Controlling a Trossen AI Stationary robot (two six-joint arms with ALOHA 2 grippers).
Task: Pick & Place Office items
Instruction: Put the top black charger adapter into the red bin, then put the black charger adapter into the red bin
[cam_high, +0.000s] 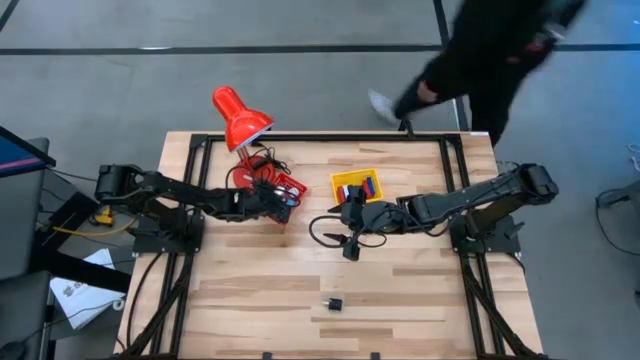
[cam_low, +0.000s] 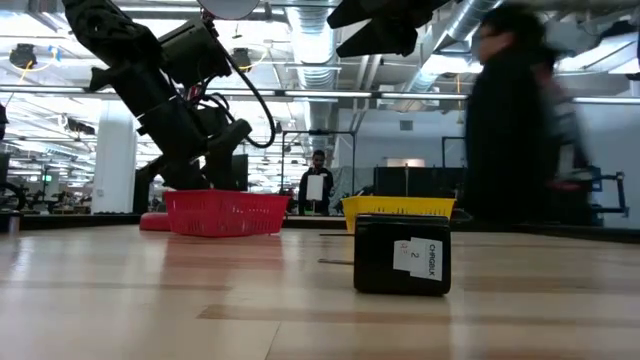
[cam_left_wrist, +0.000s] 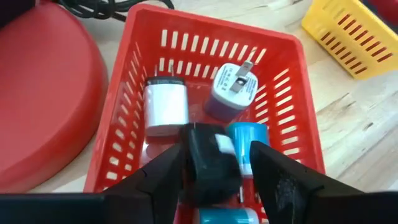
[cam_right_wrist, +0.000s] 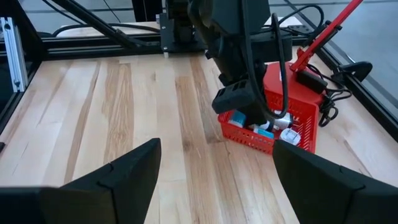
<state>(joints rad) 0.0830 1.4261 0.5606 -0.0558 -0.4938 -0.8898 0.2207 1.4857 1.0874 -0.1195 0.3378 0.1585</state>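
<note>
Left wrist view | left gripper (cam_left_wrist: 217, 168) clamps black charger (cam_left_wrist: 208, 163) upright over red basket (cam_left_wrist: 286, 81) | right gripper (cam_right_wrist: 214, 165) open

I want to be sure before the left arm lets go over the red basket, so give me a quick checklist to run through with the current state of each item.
1. Left gripper shut on the black blocky charger: ok.
2. Charger over the red mesh basket, inside its rim: ok, going by the left wrist view.
3. Room to drop: ok. A white cube charger, a white two-prong plug and a cyan piece already lie beneath.
4. Right gripper open and apart from the red basket: ok.
5. Remaining black block lying alone on the wooden table: ok.
6. Person beyond the table's far edge, clear of the arms: ok.
</note>
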